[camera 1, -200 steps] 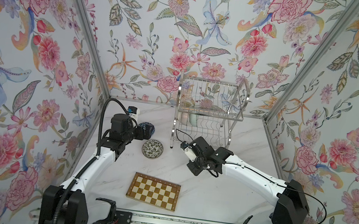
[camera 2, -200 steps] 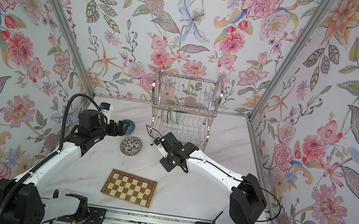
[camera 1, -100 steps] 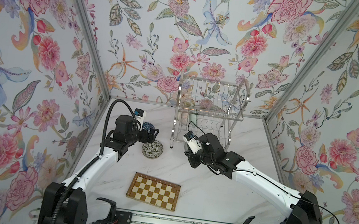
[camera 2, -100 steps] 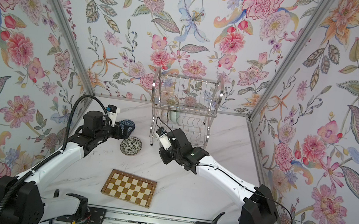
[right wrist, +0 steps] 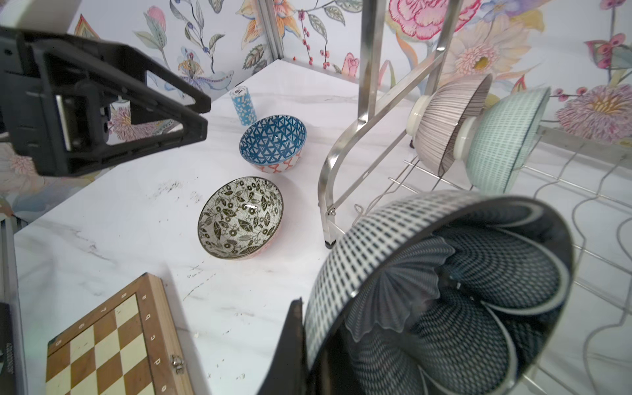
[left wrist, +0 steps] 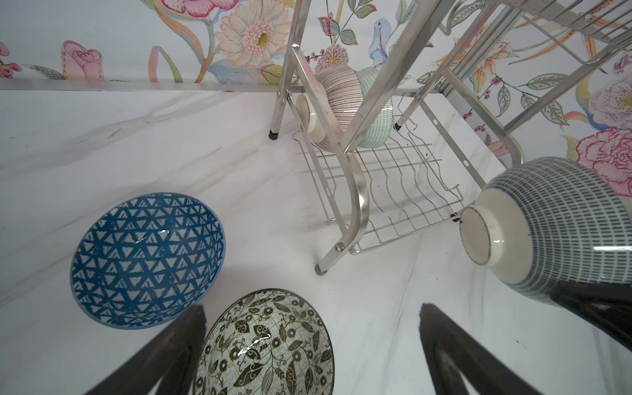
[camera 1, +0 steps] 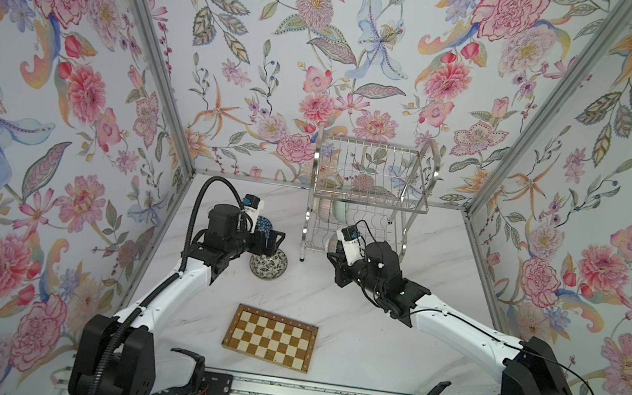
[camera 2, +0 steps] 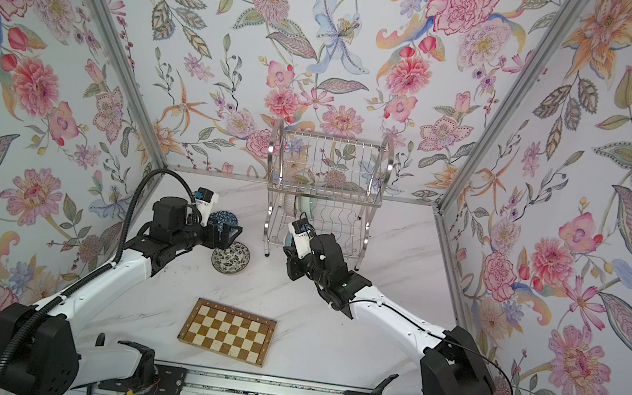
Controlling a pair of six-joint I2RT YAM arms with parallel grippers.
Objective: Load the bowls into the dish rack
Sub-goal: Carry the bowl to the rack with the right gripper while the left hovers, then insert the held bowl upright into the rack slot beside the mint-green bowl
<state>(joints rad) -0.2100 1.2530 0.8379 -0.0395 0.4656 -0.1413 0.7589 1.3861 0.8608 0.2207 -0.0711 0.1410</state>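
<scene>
The steel dish rack (camera 1: 368, 203) (camera 2: 324, 197) stands at the back; on its lower tier lean a pink lined bowl (left wrist: 337, 95) (right wrist: 448, 119) and a pale green bowl (left wrist: 374, 126) (right wrist: 502, 136). My right gripper (right wrist: 309, 325) (camera 1: 338, 262) is shut on the rim of the dark navy petal bowl (right wrist: 444, 290) (left wrist: 547, 225), which it holds tilted just in front of the rack's lower tier. The blue lattice bowl (camera 1: 265, 225) (left wrist: 147, 260) and the black-and-white floral bowl (camera 1: 268, 264) (left wrist: 266, 345) sit on the table. My left gripper (left wrist: 311, 307) (camera 1: 276, 243) hangs open and empty well above the floral bowl.
A checkered wooden board (camera 1: 270, 337) (right wrist: 113, 342) lies near the front edge. A small blue patterned cylinder (right wrist: 243, 106) stands to the left of the blue bowl. Floral walls close in the left, back and right sides. The rack's near leg (left wrist: 323, 270) stands between the two grippers.
My right gripper has carried the navy bowl a little back toward the rack's lower tier. My left gripper has shifted right, from over the blue bowl toward the floral bowl, still open.
</scene>
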